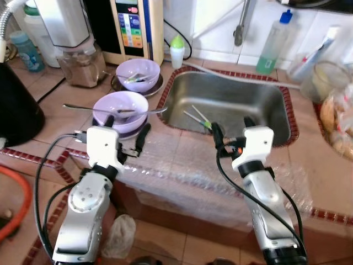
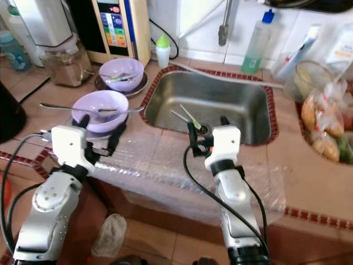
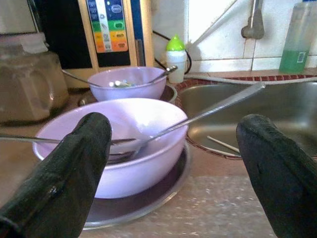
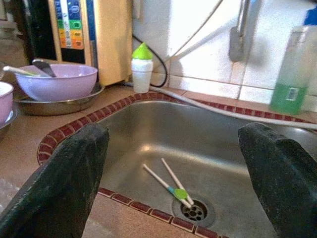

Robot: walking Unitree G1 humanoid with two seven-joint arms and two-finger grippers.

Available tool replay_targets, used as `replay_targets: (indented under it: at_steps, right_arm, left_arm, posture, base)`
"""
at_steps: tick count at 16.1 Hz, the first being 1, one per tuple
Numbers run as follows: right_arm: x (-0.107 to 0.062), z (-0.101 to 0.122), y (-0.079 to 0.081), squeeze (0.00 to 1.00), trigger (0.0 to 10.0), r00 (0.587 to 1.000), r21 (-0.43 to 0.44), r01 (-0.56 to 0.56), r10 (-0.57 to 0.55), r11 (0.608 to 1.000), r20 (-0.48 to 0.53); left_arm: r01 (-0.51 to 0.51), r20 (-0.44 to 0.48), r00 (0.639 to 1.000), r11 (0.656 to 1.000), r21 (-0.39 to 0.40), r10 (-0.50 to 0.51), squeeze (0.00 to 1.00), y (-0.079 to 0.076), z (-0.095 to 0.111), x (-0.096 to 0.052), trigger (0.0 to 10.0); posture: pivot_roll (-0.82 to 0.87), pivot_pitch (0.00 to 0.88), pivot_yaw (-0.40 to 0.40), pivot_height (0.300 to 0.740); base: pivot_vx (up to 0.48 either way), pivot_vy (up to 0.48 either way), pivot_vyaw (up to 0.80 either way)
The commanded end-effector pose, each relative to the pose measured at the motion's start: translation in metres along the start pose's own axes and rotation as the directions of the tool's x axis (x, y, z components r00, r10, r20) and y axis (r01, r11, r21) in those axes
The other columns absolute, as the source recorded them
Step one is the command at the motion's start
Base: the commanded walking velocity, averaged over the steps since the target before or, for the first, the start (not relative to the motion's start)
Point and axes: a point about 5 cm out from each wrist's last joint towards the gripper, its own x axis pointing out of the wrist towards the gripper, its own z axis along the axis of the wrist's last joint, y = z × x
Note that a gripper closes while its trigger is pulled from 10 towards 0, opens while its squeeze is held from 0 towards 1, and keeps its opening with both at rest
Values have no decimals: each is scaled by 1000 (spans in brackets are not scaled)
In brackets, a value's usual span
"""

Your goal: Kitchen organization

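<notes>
The robot stands at a tiled tabletop (image 1: pixel 49 118) edged in red mosaic, with a steel sink (image 1: pixel 231 105) set into it. Its left gripper (image 1: pixel 128 134) hovers just in front of the near lilac bowl (image 1: pixel 120 107), fingers spread wide and holding nothing; in the left wrist view the two black fingers (image 3: pixel 69 168) frame that bowl on either side without touching it. The bowl sits on a metal plate (image 3: pixel 148 201) and has two long spoons (image 1: pixel 91 108) resting across it, handles sticking out over the rim. Behind it a second lilac bowl (image 1: pixel 138 73) sits on its own metal plate, also with cutlery inside.

The right gripper (image 1: pixel 231 128) hangs over the near edge of the sink, fingers likewise spread and empty. Down in the basin a pair of white chopsticks with a green band (image 4: pixel 171 183) lies by the drain (image 4: pixel 194 210).

Along the back wall stand a small white bottle with a green cap (image 1: pixel 177 51), a microwave oven with a coloured panel (image 1: pixel 132 25), a jar-based blender (image 1: pixel 80 61) and a bottle of green dish soap (image 1: pixel 273 44). The faucet (image 1: pixel 240 25) hangs down behind the sink. Clear bubble wrap (image 1: pixel 182 171) is draped over the tabletop's front edge.
</notes>
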Motion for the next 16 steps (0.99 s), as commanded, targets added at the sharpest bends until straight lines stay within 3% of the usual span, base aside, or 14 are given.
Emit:
replay_targets:
  at_steps: [1,6,9,10,13,14,16]
  right_arm:
    - [0,4,-6,0,10000,1000,-17,25,-25,1000,11]
    - [3,2,-15,0,10000,995,-62,98,-99,993,-12]
    - [4,-2,-17,0,10000,988,-164,149,-154,975,-21]
    - [4,-3,-16,0,10000,988,-109,144,-148,984,-33]
    - [7,-3,-17,0,10000,981,-104,189,-193,976,-34]
    - [7,-6,-15,0,10000,981,-144,178,-187,973,-55]
    - [7,-6,-13,0,10000,986,-112,151,-158,982,-58]
  left_arm:
    - [21,14,1000,1000,16,-21,0,-4,5,2,10000]
    - [61,40,997,997,37,-63,0,-12,10,4,10000]
    - [99,62,993,994,45,-101,0,-18,14,5,10000]
    - [104,66,992,994,38,-106,0,-20,15,6,10000]
    - [134,84,987,990,32,-136,0,-23,18,8,10000]
    - [139,90,986,990,34,-141,0,-24,19,9,10000]
    - [142,98,985,989,31,-144,0,-25,20,10,10000]
  posture:
    - [-22,0,41,740]
    - [-29,0,40,740]
    - [-31,0,42,740]
    - [-31,0,42,740]
    - [-31,0,42,740]
    - [-31,0,42,740]
    - [-31,0,42,740]
  base:
    - [0,345,0]
    - [0,0,0]
    - [0,0,0]
    - [0,0,0]
    - [0,0,0]
    - [247,0,0]
    - [270,0,0]
